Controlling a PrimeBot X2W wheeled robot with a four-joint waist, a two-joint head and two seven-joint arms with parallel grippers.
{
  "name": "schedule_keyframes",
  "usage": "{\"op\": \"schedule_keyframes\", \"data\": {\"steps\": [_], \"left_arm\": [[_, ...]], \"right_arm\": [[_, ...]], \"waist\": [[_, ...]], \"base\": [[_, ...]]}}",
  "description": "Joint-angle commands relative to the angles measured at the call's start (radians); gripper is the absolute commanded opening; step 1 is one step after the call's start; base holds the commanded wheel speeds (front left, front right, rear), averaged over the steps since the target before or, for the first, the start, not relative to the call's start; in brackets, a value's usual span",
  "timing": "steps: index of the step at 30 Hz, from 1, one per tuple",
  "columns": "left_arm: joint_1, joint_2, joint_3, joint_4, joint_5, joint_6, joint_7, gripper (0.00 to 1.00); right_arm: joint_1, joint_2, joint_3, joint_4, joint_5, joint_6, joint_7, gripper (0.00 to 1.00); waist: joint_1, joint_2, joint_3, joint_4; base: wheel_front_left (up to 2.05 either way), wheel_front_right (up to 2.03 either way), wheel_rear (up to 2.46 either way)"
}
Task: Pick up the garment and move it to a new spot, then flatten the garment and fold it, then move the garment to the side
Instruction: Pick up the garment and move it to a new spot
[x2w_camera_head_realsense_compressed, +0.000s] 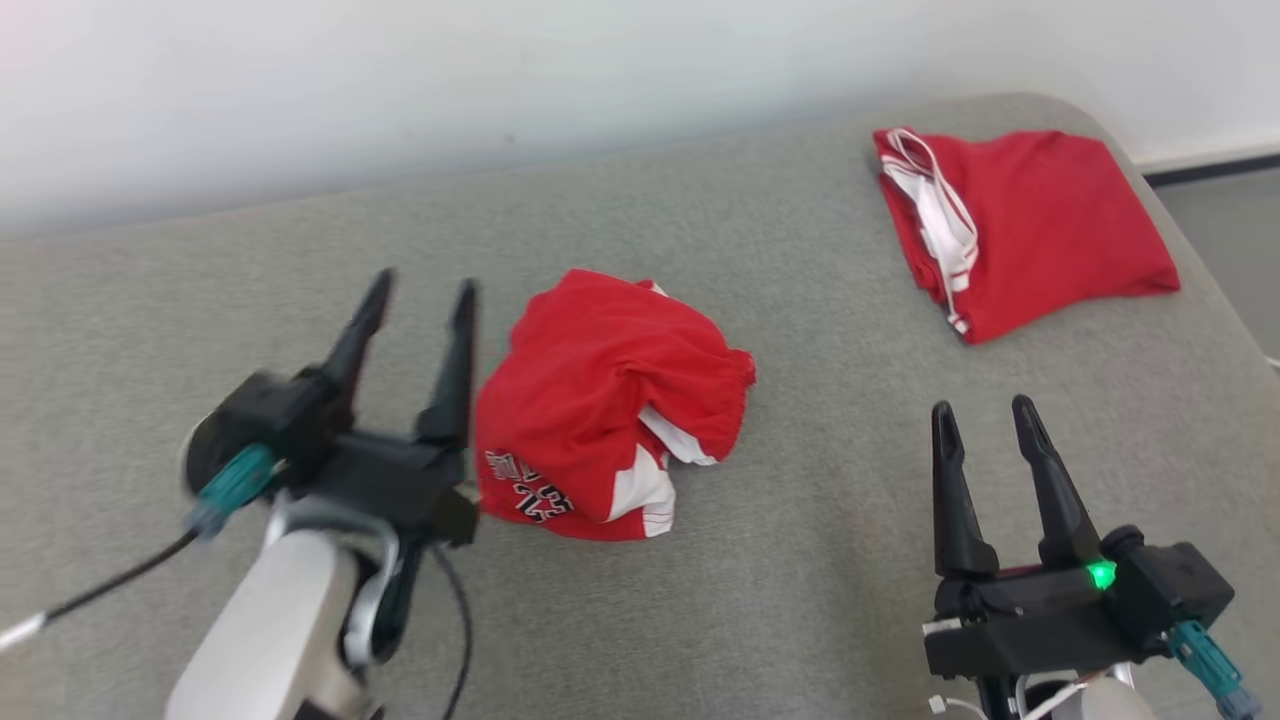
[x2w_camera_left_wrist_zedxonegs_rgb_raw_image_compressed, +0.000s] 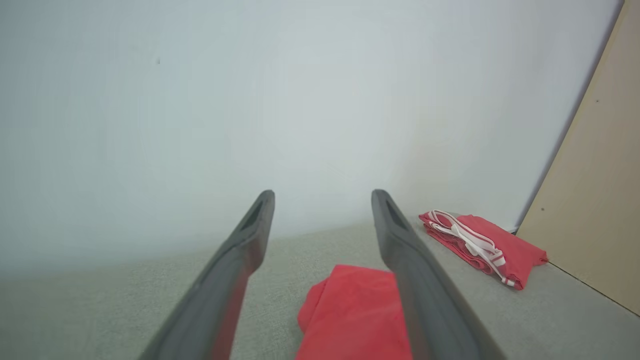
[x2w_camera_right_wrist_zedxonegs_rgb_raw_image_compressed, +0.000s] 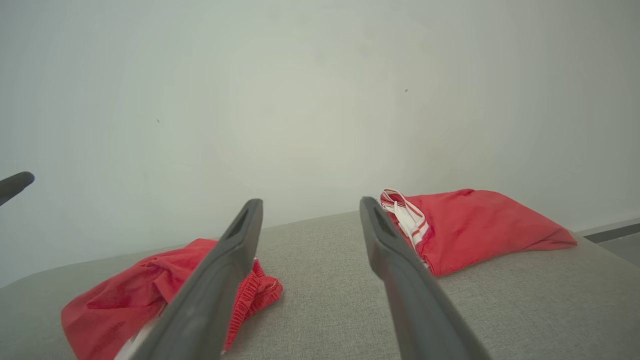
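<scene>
My left pincer (x2w_camera_head_realsense_compressed: 425, 282) sits at the lower left of the head view, its two dark fingers spread apart with nothing between them, just beside the left edge of the crumpled red garment (x2w_camera_head_realsense_compressed: 600, 400). That garment lies in a loose heap at the centre of the frame on the grey padded surface (x2w_camera_head_realsense_compressed: 800, 560), with white panels and a printed number showing at its lower edge. In my left wrist view it lies low in the frame between my fingers, partly behind the one on the right. My right pincer (x2w_camera_head_realsense_compressed: 981, 405) is at the lower right, also spread wide and empty, well apart from the heap. A second red garment (x2w_camera_head_realsense_compressed: 1030, 225) with white trim lies folded at the upper right, near the corner of the surface. A pale wall (x2w_camera_head_realsense_compressed: 500, 70) runs across the top.
</scene>
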Motion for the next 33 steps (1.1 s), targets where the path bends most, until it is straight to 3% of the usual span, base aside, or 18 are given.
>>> {"op": "schedule_keyframes", "data": {"steps": [1, 7, 12, 17, 26, 33], "left_arm": [[0.046, 0.014, 0.017, -0.017, 0.011, 0.011, -0.013, 1.0], [0.174, 0.08, 0.1, -0.089, 0.033, 0.05, -0.03, 1.0], [0.31, 0.101, 0.165, -0.187, 0.102, 0.09, -0.031, 1.0], [0.454, 0.071, 0.249, -0.264, 0.147, 0.103, -0.031, 1.0], [0.633, -0.079, 0.431, -0.365, 0.247, 0.042, -0.032, 1.0], [0.684, -0.135, 0.473, -0.361, 0.324, -0.014, -0.032, 1.0]], "right_arm": [[0.017, 0.002, -0.004, -0.001, -0.004, -0.003, 0.0, 1.0], [0.041, 0.002, -0.009, 0.0, -0.011, -0.003, 0.0, 1.0], [0.055, 0.002, -0.015, 0.004, -0.016, -0.003, 0.0, 1.0], [0.071, 0.002, -0.011, 0.011, -0.008, -0.003, 0.0, 1.0], [0.114, 0.002, 0.0, 0.033, 0.021, -0.003, 0.0, 1.0], [0.138, 0.002, 0.008, 0.053, 0.026, -0.003, 0.0, 1.0]], "waist": [[0.0001, 0.0, -0.03, 0.034], [0.0001, 0.0, -0.057, 0.066], [0.0001, 0.0, -0.072, 0.088], [0.0001, 0.0, -0.083, 0.104], [0.0001, 0.0, -0.112, 0.122], [0.0001, 0.0, -0.129, 0.126]], "base": [[0.0, 0.0, 0.0], [0.0, 0.0, 0.0], [0.0, 0.0, 0.0], [0.0, 0.0, 0.0], [0.0, 0.0, 0.0], [0.0, 0.0, 0.0]]}}
